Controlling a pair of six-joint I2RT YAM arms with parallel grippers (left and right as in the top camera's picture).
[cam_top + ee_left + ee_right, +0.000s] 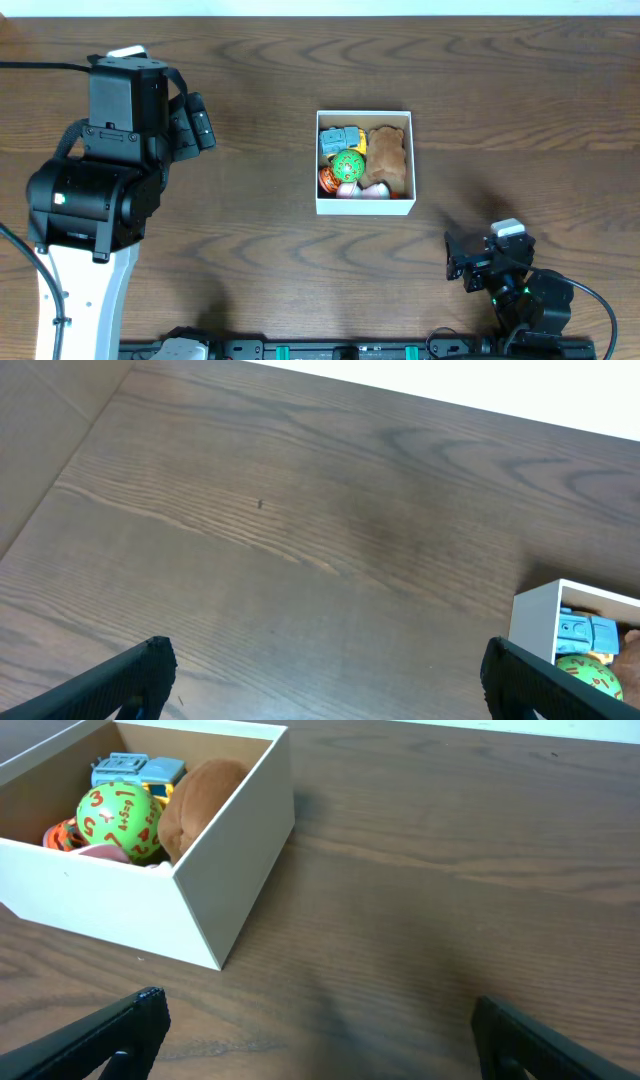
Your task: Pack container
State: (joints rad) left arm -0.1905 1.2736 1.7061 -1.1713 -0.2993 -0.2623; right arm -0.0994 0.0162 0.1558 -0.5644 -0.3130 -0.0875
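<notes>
Five small toys, as far as I can count, fill the container (365,207). It is a square white box with a brown inside, and it stands on the dark wooden table (250,80) a little right of the centre in the overhead view. A blue toy (337,139) lies in its upper left corner. Just below it sits a green ball (348,165) with orange numbers on it. A brown plush toy (386,155) takes the right half of the box and touches the ball. At the lower left wall there is an orange piece (327,180), and at the lower wall a pink piece (373,190); what these two are I cannot tell.

The left gripper (198,122) is in the upper left part of the overhead view, well apart from the box, and nothing is in it. In the left wrist view its two dark fingers (130,675) are at the bottom corners of the frame, far from each other, with only bare table between them. One corner of the box shows at the lower right edge.

The right gripper (458,258) is in the lower right of the overhead view, near the box's lower right corner but not touching it. In the right wrist view its fingers (110,1035) also stand wide apart at the bottom corners and grip nothing, and the box fills the upper left of that frame.
</notes>
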